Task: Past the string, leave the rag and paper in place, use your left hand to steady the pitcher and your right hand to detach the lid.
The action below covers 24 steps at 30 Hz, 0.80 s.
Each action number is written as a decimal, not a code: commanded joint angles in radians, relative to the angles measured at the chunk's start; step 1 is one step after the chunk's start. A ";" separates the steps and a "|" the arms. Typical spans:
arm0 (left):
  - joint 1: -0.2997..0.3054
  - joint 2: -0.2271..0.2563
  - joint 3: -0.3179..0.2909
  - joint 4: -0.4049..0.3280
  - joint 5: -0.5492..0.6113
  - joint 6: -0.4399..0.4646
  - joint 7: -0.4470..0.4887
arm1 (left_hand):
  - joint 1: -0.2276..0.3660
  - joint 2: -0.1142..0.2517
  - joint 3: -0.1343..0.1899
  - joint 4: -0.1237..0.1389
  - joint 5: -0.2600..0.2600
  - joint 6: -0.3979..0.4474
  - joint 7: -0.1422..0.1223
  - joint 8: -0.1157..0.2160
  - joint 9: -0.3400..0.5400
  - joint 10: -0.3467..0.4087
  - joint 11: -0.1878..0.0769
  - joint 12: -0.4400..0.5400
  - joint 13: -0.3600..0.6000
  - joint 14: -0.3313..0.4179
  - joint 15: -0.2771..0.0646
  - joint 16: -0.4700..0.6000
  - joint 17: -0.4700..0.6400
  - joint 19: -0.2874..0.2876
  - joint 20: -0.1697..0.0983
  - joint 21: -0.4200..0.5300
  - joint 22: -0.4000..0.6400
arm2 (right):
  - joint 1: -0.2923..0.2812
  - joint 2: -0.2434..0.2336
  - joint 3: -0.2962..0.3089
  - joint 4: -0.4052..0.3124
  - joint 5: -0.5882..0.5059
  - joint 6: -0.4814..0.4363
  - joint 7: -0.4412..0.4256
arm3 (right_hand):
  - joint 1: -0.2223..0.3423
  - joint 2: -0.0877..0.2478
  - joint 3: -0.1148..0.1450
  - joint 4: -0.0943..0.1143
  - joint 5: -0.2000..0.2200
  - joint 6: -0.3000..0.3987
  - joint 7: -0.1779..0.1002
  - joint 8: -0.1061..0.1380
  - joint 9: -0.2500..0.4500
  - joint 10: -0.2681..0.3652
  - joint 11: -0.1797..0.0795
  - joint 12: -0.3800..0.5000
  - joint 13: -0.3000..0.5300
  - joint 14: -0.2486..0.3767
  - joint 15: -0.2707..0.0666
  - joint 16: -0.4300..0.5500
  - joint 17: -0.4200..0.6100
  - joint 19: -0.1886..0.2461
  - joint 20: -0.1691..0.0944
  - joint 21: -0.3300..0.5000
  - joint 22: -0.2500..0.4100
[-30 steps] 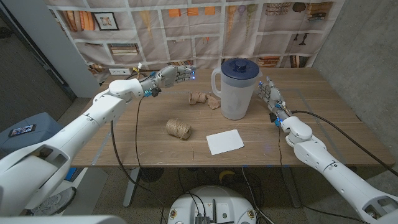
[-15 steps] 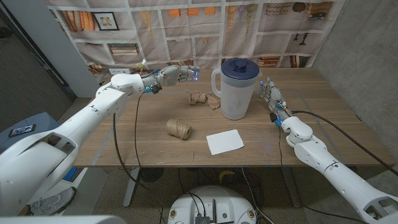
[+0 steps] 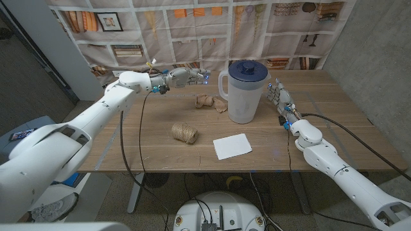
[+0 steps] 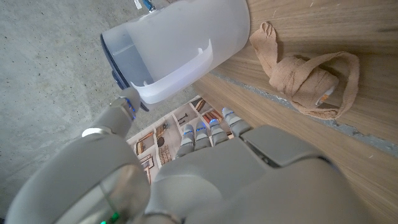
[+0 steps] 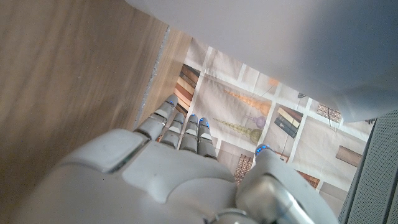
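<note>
1. The pitcher (image 3: 243, 92) stands upright toward the far middle of the surface (image 3: 334, 128), beyond the spool of string (image 3: 185, 133), with its dark blue lid (image 3: 248, 69) on top.
2. The step in hand looks like the approach: neither hand touches the pitcher.
3. The left hand (image 3: 186, 76) hovers above the far left part of the surface, near the pitcher's handle (image 3: 223, 82) but apart from it, fingers (image 4: 200, 134) extended side by side and holding nothing.
4. The right hand (image 3: 280, 99) stands just beside the pitcher on its other side, fingers (image 5: 186, 130) straight and close together, empty.
5. The rag (image 3: 210, 102) lies left of the pitcher's base; the paper (image 3: 232, 145) lies nearer the robot.
6. Next, I judge the left hand must close on the handle or body above the rag, then the right hand must rise to the lid.
</note>
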 commanded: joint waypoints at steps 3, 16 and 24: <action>-0.037 -0.046 0.031 0.065 0.025 -0.018 -0.053 | 0.028 -0.004 0.010 -0.001 -0.002 -0.015 -0.005 0.003 0.006 -0.019 -0.017 -0.003 0.004 -0.012 -0.014 0.000 0.005 -0.011 0.001 0.002 0.003 | -0.012 0.002 0.003 -0.003 0.001 0.008 -0.006 | -0.003 -0.006 0.010 0.000 0.003 0.002 -0.010 0.006 0.003 0.002 0.003 0.007 0.003 0.000 0.007 0.007 -0.001 0.001 0.007 0.006 0.003; -0.031 -0.074 0.042 0.076 0.048 -0.045 -0.022 | 0.088 -0.024 0.013 0.000 0.000 0.013 -0.033 0.020 0.006 0.014 -0.060 0.016 0.005 0.032 -0.055 0.016 0.004 -0.004 -0.010 0.008 0.003 | -0.024 -0.001 0.008 -0.008 0.004 0.017 -0.005 | -0.006 -0.006 0.013 0.002 0.001 0.001 -0.013 0.006 0.003 0.003 0.003 0.008 0.003 -0.001 0.007 0.009 -0.005 0.002 0.010 0.007 0.003; -0.038 -0.087 0.052 0.091 0.062 -0.057 -0.018 | 0.117 -0.034 0.013 0.000 -0.001 0.024 -0.041 0.026 0.006 0.027 -0.066 0.020 0.005 0.050 -0.069 0.019 0.004 -0.023 -0.012 0.005 0.003 | -0.040 -0.012 0.014 -0.034 0.004 0.008 -0.016 | -0.007 -0.005 0.015 0.002 0.001 0.003 -0.014 0.006 0.003 0.004 0.003 0.008 0.002 0.000 0.008 0.010 -0.007 0.003 0.013 0.007 0.003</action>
